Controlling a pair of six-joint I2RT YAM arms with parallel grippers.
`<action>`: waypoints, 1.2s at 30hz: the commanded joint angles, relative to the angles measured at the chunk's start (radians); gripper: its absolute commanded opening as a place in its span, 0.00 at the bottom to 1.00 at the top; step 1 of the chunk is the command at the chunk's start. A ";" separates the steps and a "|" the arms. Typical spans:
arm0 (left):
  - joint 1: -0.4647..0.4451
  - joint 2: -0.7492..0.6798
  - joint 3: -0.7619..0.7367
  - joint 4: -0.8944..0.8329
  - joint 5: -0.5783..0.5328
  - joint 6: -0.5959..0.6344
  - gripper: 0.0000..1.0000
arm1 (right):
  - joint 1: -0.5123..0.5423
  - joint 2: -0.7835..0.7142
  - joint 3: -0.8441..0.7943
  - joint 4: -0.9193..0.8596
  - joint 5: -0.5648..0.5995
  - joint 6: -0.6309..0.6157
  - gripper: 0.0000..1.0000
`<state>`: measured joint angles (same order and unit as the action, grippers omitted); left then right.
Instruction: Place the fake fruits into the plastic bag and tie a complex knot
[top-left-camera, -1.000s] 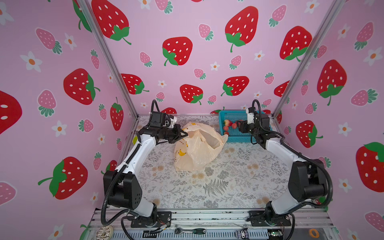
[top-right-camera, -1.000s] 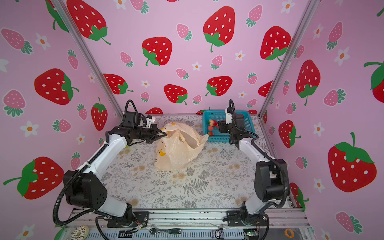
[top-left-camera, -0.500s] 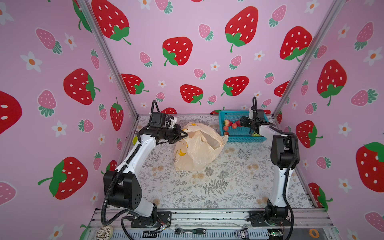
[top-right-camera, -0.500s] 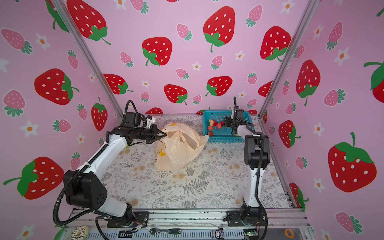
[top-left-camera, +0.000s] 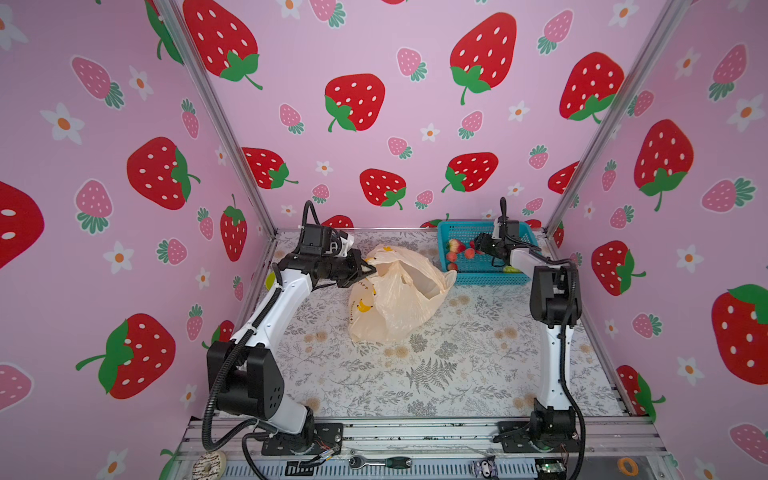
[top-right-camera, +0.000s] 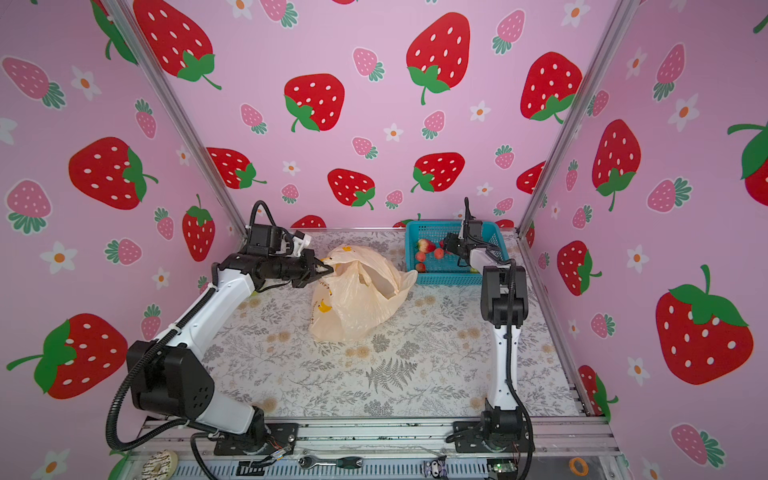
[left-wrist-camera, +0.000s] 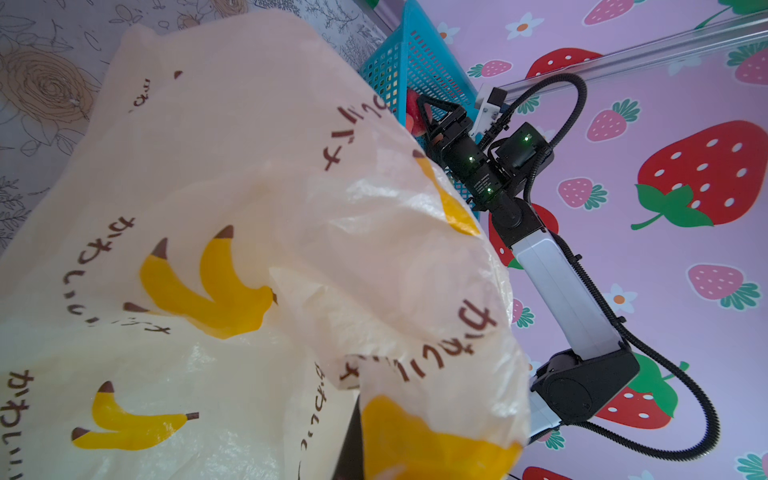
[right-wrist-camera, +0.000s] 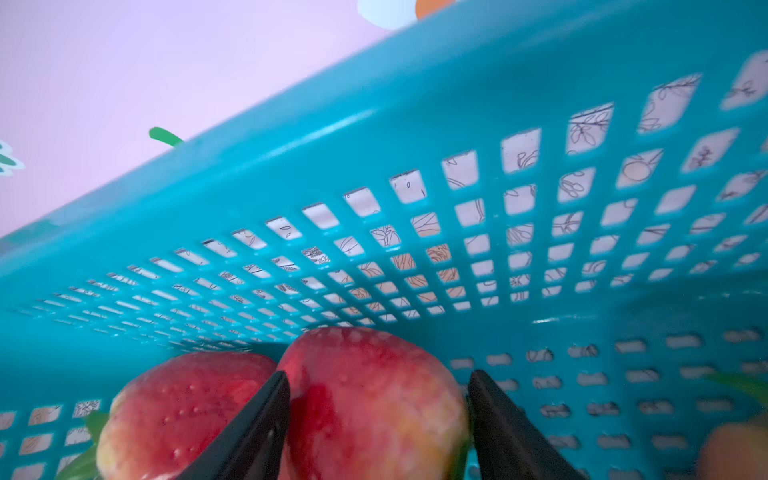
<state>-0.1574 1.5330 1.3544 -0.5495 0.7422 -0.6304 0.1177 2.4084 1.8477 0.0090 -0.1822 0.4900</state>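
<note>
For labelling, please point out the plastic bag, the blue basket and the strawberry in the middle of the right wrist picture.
plastic bag (top-left-camera: 399, 307): in a top view, on its bulging front side.
blue basket (top-left-camera: 482, 279): in a top view, on its front wall.
strawberry (right-wrist-camera: 374, 399): right wrist view, on its red face.

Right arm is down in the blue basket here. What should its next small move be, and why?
Probably close the right gripper firmly on the strawberry between its fingers. They flank that fruit inside the blue basket, though a firm pinch isn't evident, and the left gripper is shut on the rim of the plastic bag, holding its mouth open.
</note>
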 joint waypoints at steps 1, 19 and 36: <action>0.000 -0.011 -0.003 0.008 0.018 -0.003 0.00 | -0.004 0.026 0.031 -0.018 -0.012 0.022 0.68; -0.001 -0.003 -0.004 0.009 0.022 -0.005 0.00 | -0.002 -0.016 -0.001 0.037 -0.106 -0.006 0.46; -0.001 -0.010 -0.006 0.010 0.025 -0.006 0.00 | -0.011 -0.337 -0.300 0.179 -0.189 -0.011 0.23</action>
<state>-0.1574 1.5330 1.3540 -0.5495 0.7448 -0.6331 0.1127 2.1490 1.6009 0.1459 -0.3340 0.4816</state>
